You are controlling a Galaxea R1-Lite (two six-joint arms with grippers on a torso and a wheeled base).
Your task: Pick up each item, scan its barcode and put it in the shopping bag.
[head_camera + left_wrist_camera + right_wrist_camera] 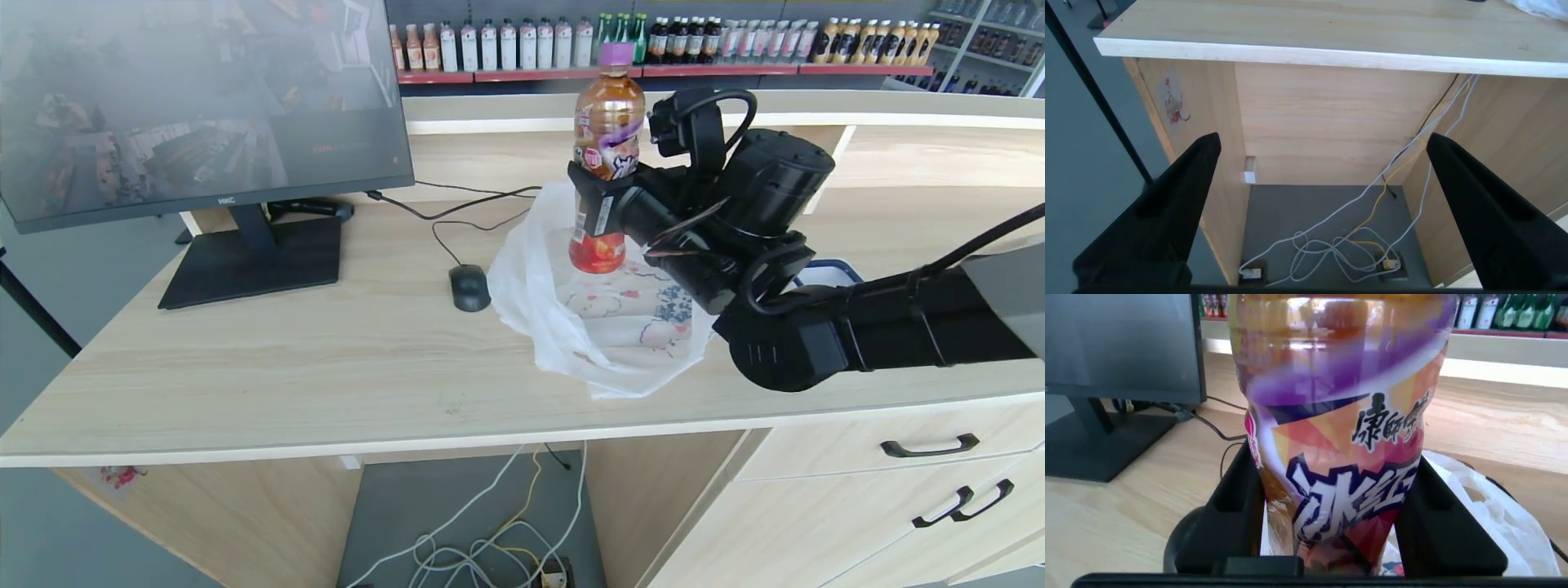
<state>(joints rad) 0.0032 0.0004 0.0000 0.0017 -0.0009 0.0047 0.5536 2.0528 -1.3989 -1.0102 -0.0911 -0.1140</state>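
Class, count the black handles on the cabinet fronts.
3: top handle on the upper drawer; left handle and right handle side by side below it. Others may be hidden.

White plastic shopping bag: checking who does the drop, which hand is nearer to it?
Right. The right hand, shut on the purple-capped orange drink bottle, is above the white plastic shopping bag; the left hand hangs open below the edge of the pale wooden counter.

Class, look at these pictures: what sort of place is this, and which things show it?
Most likely a shop checkout: shelves of bottled drinks behind, a monitor on the wooden counter, and the right gripper holding a drink bottle by a shopping bag.
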